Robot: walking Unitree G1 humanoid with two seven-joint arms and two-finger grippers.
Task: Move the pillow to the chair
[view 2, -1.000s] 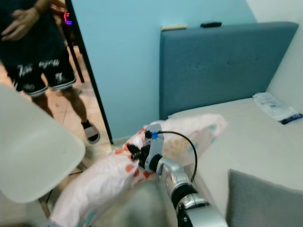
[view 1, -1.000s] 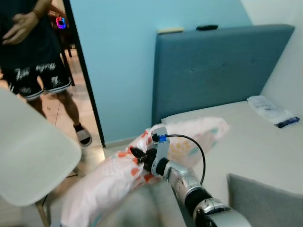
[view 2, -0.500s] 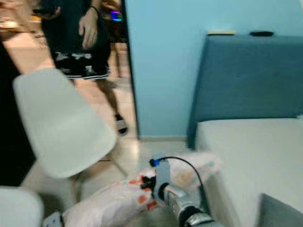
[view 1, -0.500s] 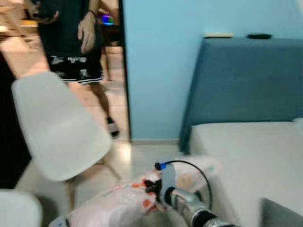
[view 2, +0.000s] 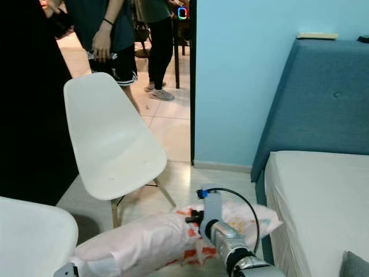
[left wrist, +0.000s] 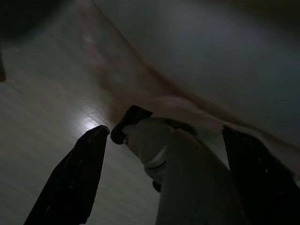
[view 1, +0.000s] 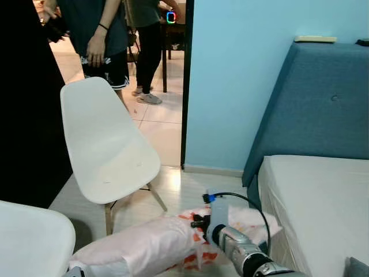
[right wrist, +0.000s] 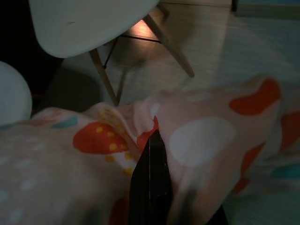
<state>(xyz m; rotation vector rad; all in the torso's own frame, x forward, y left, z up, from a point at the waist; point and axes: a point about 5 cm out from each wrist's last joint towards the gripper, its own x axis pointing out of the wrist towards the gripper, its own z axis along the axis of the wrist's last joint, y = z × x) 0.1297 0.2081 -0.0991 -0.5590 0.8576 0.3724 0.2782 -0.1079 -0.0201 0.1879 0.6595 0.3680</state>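
The pillow [view 1: 150, 245], white with orange and pale spots, hangs low over the floor between the bed and the chair. My right gripper [view 1: 199, 222] is shut on its cloth near the middle; in the right wrist view a black finger [right wrist: 152, 178] presses into the pillow [right wrist: 211, 136]. The white shell chair [view 1: 109, 150] stands ahead and to the left, its seat bare. My left gripper [left wrist: 165, 129] is open under the pillow's left end, its fingers [left wrist: 70, 187] wide apart over the floor.
The bed [view 1: 311, 196] with its blue headboard [view 1: 311, 104] lies to the right. A white rounded surface [view 1: 29, 236] sits at the lower left. People [view 1: 104, 40] stand in the doorway behind the chair. A dark mass [view 1: 23, 104] fills the left side.
The camera has swung left, bringing the chair toward the middle. The pillow has come off the bed edge with my right gripper and now hangs over the floor.
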